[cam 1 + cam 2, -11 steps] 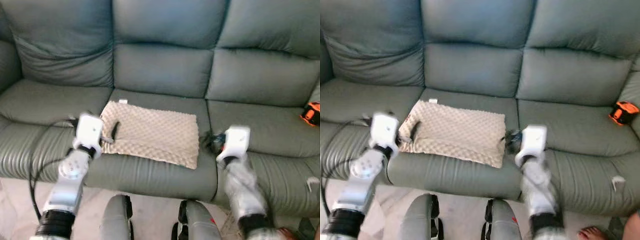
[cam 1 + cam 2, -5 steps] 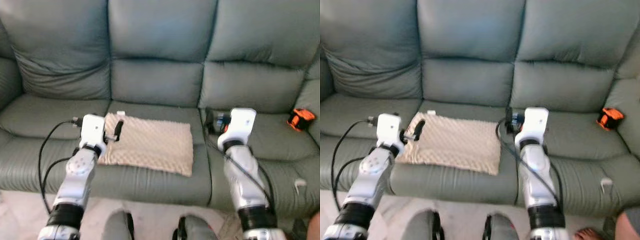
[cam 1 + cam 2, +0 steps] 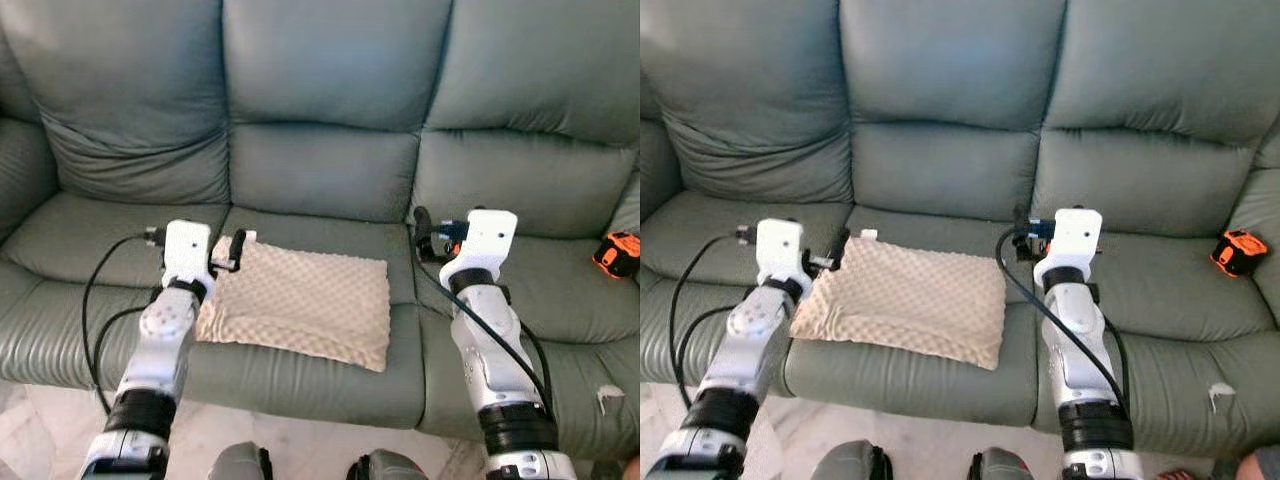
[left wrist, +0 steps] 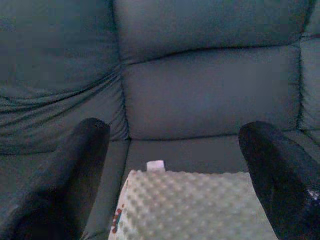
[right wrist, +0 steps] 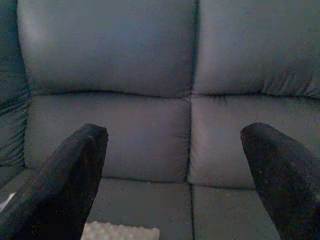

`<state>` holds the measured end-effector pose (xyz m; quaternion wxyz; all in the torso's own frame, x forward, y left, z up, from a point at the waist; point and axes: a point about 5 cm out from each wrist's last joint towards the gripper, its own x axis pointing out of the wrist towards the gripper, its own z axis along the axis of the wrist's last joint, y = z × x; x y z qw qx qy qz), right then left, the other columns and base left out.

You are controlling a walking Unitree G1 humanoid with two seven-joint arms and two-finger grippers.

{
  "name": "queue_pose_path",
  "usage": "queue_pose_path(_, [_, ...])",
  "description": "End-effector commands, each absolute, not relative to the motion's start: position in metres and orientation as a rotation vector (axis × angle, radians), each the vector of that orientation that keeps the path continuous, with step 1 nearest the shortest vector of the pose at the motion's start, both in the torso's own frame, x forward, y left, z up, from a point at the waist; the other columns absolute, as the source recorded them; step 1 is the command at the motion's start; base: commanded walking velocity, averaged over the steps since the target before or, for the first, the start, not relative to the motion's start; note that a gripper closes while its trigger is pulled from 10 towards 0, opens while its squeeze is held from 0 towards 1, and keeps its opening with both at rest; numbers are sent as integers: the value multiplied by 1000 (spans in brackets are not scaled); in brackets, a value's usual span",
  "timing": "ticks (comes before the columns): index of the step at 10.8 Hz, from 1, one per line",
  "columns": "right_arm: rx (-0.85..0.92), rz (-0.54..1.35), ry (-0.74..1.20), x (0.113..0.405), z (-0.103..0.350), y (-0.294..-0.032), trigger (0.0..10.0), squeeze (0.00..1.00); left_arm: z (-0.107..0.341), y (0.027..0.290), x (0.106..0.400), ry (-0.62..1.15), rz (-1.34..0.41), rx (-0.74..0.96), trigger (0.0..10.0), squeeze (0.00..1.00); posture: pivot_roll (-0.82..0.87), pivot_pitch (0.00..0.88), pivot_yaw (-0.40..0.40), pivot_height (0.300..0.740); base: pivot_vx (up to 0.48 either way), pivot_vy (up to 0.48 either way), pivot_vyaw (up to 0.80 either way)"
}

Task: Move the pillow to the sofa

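At left of centre in the head views, left gripper [image 3: 236, 252] raised just off the far-left corner of the pillow [image 3: 300, 308], jaws spread wide and holding nothing. Pillow itself lying flat on the middle seat of the sofa [image 3: 330, 70], lower centre of frame, so seemingly delivered; arms probably lifted to stay clear of it. Right of centre, right gripper [image 3: 425, 232] up above the seam beside the pillow's far corner, jaws likewise parted and empty. Far right, a small orange object [image 3: 617, 253] on the end seat. Small white tag [image 4: 155, 165] at the pillow's back edge plainest from the left wrist.
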<state>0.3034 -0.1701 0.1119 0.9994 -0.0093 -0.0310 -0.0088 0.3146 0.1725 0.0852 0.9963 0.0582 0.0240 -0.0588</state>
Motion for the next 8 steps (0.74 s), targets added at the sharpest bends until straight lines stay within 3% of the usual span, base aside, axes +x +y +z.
queue_pose_path(1, [-34, 25, -61, 303, 112, -164, 10000, 0, 83, 176, 314, 53, -97, 115, 10000, 0, -66, 0, -4, 740, 0, 0, 800])
queue_pose_path(8, [-16, 96, -56, 305, 112, -156, 10000, 0, 79, 176, 314, 59, -99, 108, 10000, 0, -67, 0, -5, 740, 0, 0, 792])
